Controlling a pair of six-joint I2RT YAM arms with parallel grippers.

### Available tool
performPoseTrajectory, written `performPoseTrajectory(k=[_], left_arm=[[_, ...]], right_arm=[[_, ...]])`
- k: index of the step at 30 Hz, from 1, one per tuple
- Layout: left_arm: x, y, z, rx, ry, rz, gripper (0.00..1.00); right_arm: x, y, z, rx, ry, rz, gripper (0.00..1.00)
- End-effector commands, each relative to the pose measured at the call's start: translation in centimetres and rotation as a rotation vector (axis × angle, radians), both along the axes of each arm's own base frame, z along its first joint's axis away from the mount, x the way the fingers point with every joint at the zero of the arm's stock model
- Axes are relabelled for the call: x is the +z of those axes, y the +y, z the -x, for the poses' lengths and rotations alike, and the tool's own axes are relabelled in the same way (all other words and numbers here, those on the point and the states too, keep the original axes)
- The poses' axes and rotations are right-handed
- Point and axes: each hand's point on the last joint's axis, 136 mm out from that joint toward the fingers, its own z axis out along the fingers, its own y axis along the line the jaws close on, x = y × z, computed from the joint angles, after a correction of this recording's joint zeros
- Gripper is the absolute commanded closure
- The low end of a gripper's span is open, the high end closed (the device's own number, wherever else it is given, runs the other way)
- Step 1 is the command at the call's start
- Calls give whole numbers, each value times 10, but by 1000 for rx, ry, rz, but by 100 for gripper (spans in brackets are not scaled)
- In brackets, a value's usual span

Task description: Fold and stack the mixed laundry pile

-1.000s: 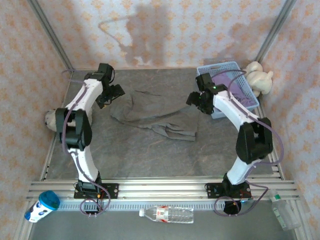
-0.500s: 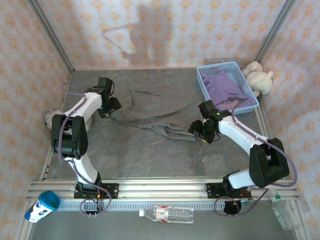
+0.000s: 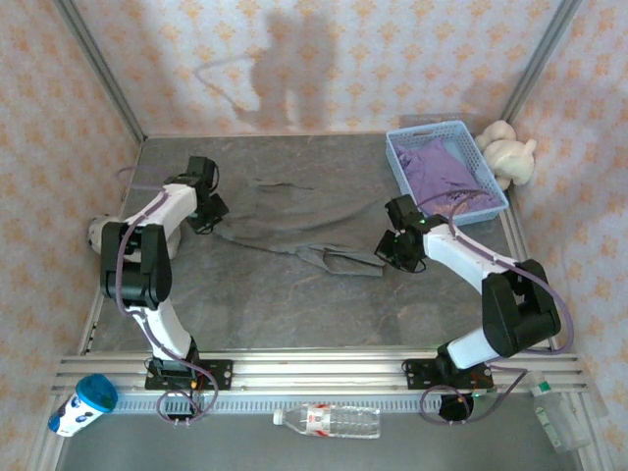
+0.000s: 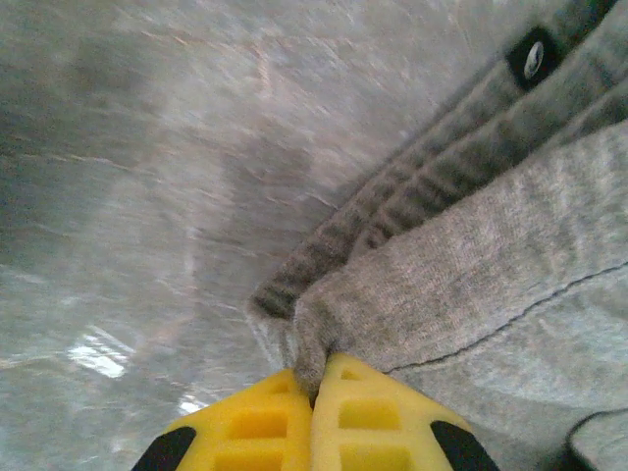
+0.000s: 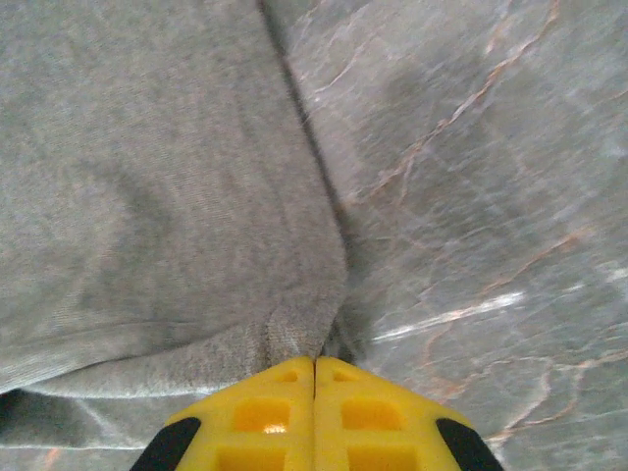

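Observation:
The grey-olive garment (image 3: 294, 221) lies spread and rumpled across the middle of the table. My left gripper (image 3: 212, 214) sits at its left edge, and in the left wrist view its yellow jaws are shut on a pinch of the garment's corner (image 4: 324, 324). My right gripper (image 3: 392, 253) rests at the garment's right end; its jaws are shut on the hem (image 5: 294, 334) where the cloth meets the bare table. The lavender-purple T-shirt (image 3: 442, 172) lies bunched inside the blue mesh basket (image 3: 402, 169) at the back right.
A plush toy (image 3: 510, 152) sits beside the basket at the back right, another plush toy (image 3: 98, 234) at the left edge. A water bottle (image 3: 329, 420) and a cup (image 3: 83, 402) lie in front of the rail. Patterned walls enclose the table on three sides.
Both grippers have closed on the garment's opposite ends. The right arm came down from the basket to the garment's right end, and the left gripper dropped to its left edge.

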Motion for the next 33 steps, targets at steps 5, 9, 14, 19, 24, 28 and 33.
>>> performPoseTrajectory(k=[5,9,14,19,24,28,33], left_arm=[[18,29,21,20,55,-20,100],[3,22,28,10,101,12,95],[6,17,44,-24,107,25,65],[6,23,58,-27,133,-16,42],[22,3,49,-37,54,66,40],[43,-23,32,-71,-37,114,51],[30,-47,9,-81,-63,161,58]], right_arm=[[3,-14,13,71,11,82,100],[1,-8,17,114,34,71,100],[12,33,38,286,54,-71,98],[-3,19,75,354,183,86,82],[25,12,41,290,43,168,77],[58,27,-14,191,-127,164,76],[49,64,-69,95,-169,79,77]])
